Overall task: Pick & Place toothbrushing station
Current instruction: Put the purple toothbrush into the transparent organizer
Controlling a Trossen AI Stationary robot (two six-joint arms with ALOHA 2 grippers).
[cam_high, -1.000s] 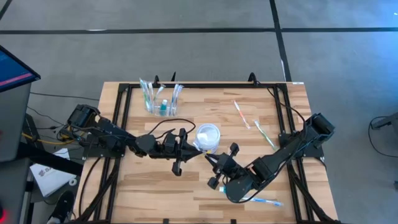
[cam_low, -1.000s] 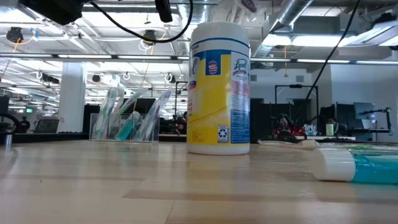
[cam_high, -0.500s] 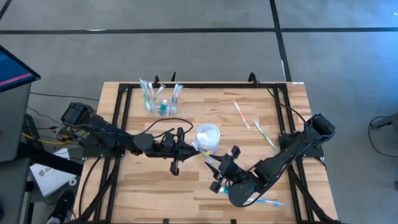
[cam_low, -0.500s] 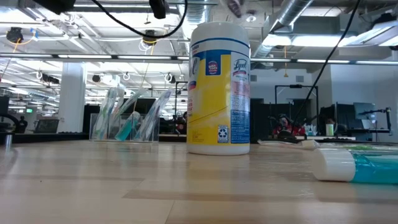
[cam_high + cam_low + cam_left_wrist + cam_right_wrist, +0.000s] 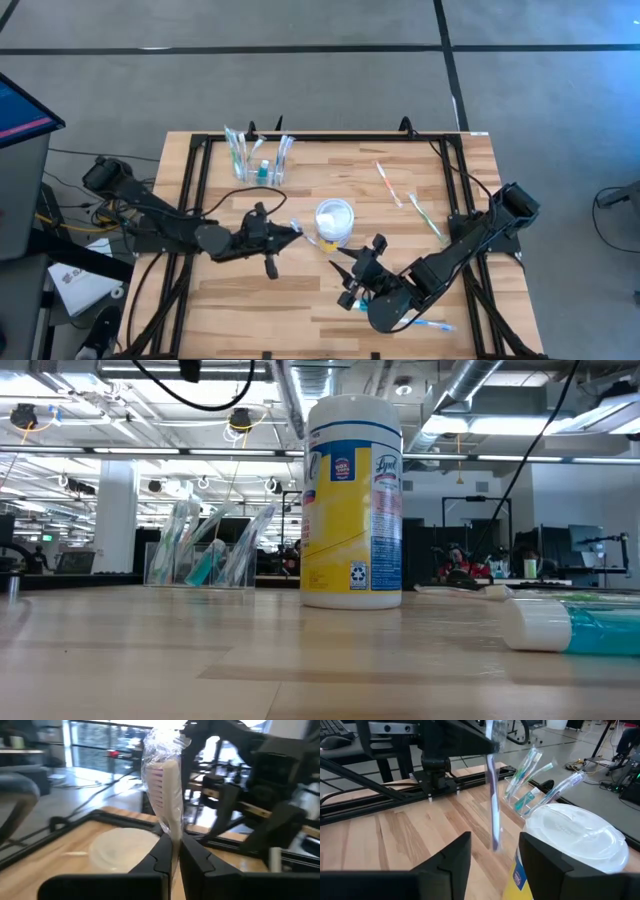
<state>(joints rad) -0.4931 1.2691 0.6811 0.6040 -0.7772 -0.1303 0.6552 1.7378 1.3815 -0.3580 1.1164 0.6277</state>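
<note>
The left gripper (image 5: 290,231) clamps a wrapped toothbrush (image 5: 167,795) just beside the yellow-banded tub (image 5: 335,222). Beyond it stands the toothbrushing station (image 5: 260,160). The right gripper (image 5: 348,268), fingers spread, hovers near the tub.

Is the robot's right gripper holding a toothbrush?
No, the right gripper stands open and empty, while the wrapped toothbrush is pinched in the left gripper.
</note>
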